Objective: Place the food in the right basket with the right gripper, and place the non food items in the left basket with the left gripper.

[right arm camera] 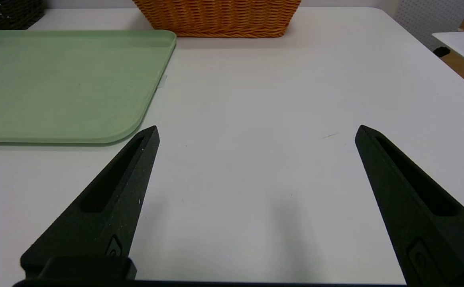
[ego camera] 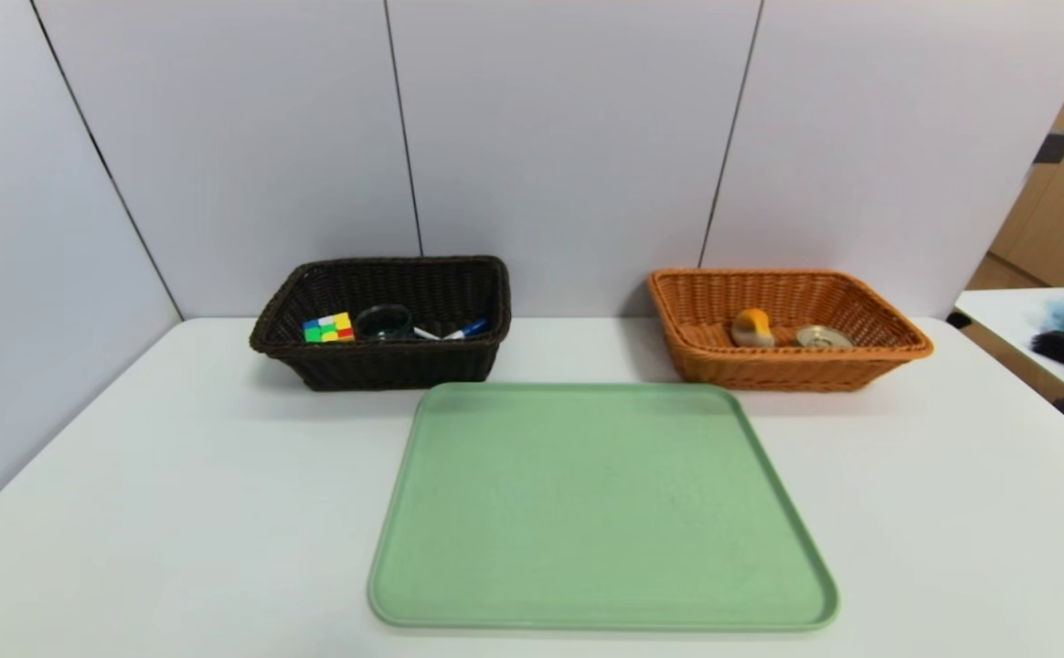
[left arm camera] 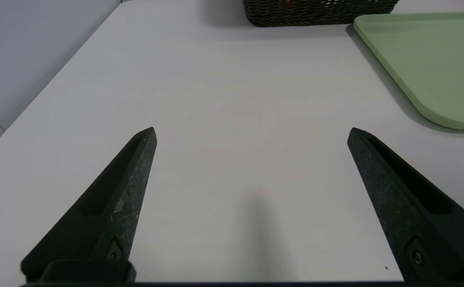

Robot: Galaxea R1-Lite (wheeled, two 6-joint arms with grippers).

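Both sorts are done: bun (ego camera: 752, 326) and can (ego camera: 824, 336) in the orange basket (ego camera: 898, 347), cube (ego camera: 329, 327), fragile glass cup (ego camera: 384, 322), marker (ego camera: 463, 330) in the dark basket (ego camera: 276, 343). Left gripper (left arm camera: 252, 133) and right gripper (right arm camera: 257, 131) hang spread, holding nothing, over the bench (ego camera: 175, 475).

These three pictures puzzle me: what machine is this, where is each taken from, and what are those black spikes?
It is a two-armed robot sorting things into baskets. The wide picture comes from a camera on its head; the arms are out of sight there. It shows a white table, a bare green tray, a dark basket holding a cube, cup and marker, and an orange basket holding a bun and can. The other two pictures come from cameras on the wrists. The spikes are each tool's two fingers: the left tool and the right tool both hover open over bare table, holding nothing.
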